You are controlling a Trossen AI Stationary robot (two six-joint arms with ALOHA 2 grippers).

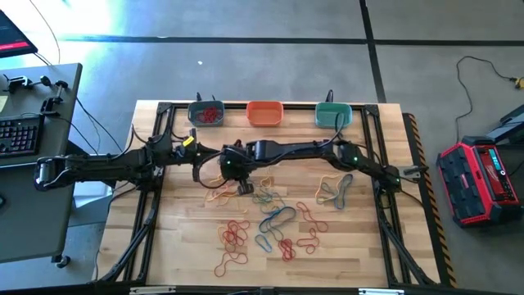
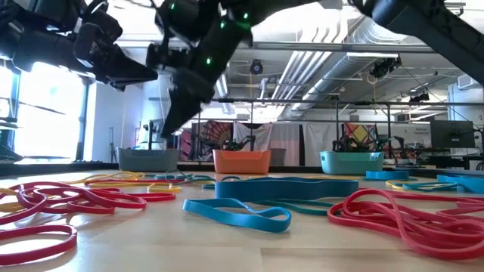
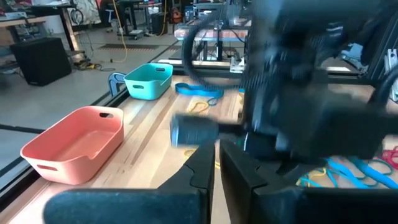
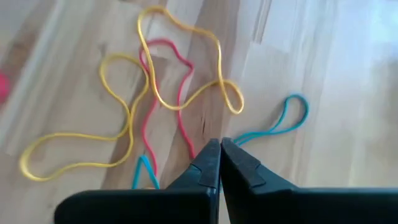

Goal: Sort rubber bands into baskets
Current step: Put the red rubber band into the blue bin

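Note:
Red, yellow and blue rubber bands (image 1: 270, 217) lie loose over the wooden table's middle and near part. Three baskets stand along the far edge: grey-blue (image 1: 206, 113) with red bands inside, orange (image 1: 264, 113) and teal (image 1: 333, 115). My right gripper (image 4: 219, 149) reaches across to the table's left-middle, shut and slanting down above a tangle of a red band (image 4: 168, 93), a yellow band (image 4: 186, 62) and a blue band (image 4: 289, 115). My left gripper (image 3: 217, 165) hovers shut above the table's left-middle, close beside the right arm (image 3: 298, 93), with nothing seen between its fingers. My right gripper has its shut fingertips where one end of the red band (image 4: 191, 149) and one end of the blue band (image 4: 239, 138) run in. The fingers hide that spot, so I cannot tell whether either band is pinched. The visible parts of both bands lie flat on the wood.
Black cables and the frame rails (image 1: 155, 156) run along both sides of the table. A desk with a keyboard (image 1: 20, 135) stands off the left side, and a red case (image 1: 479, 180) sits on the floor at the right. Bare wood shows at the near left corner.

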